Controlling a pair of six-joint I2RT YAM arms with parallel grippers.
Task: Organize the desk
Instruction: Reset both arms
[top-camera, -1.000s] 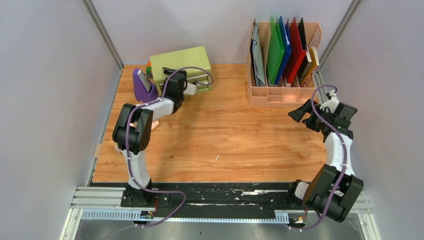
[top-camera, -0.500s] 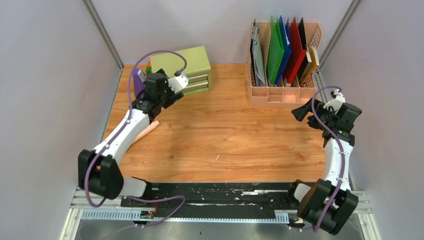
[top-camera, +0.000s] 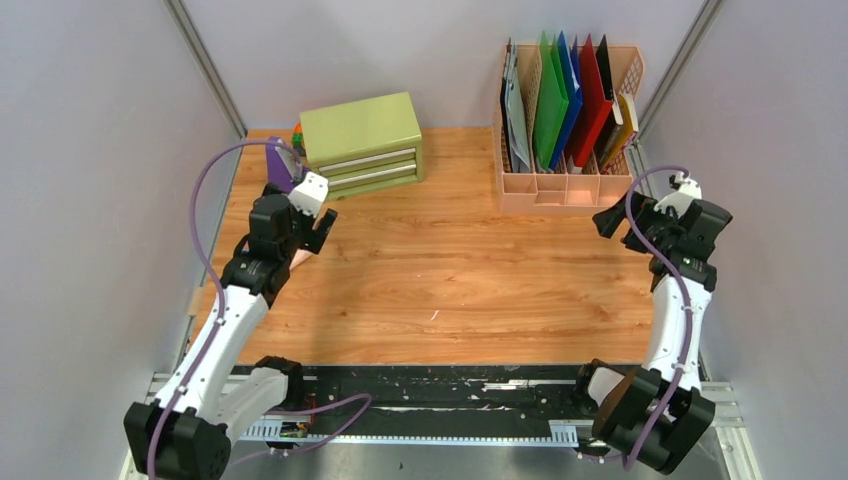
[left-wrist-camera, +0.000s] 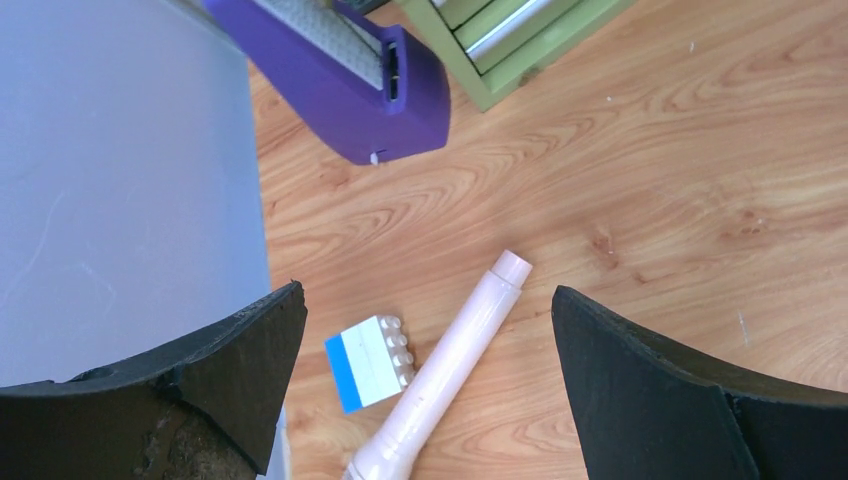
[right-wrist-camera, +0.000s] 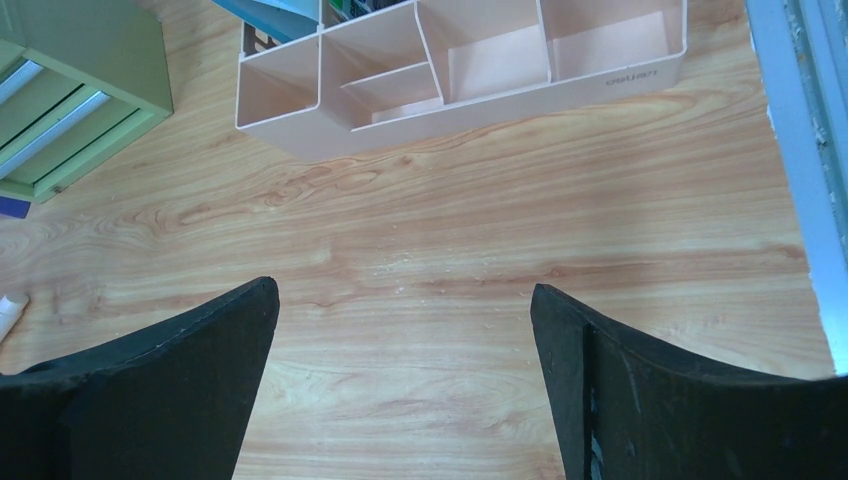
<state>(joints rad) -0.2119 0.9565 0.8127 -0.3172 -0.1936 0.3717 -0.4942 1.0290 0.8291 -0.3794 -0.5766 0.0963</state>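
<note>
Logged desk lying flat between grey walls, black-and-silver rail along its near edge. Found olive drawer chest at far left corner with purple wedge-shaped piece just beside it, pink pen and blue-white block side by side near left edge, and peach file rack at far right corner. Noted left gripper spread wide above pen and block, right gripper spread wide above planks near right edge, in front of rack.
</note>
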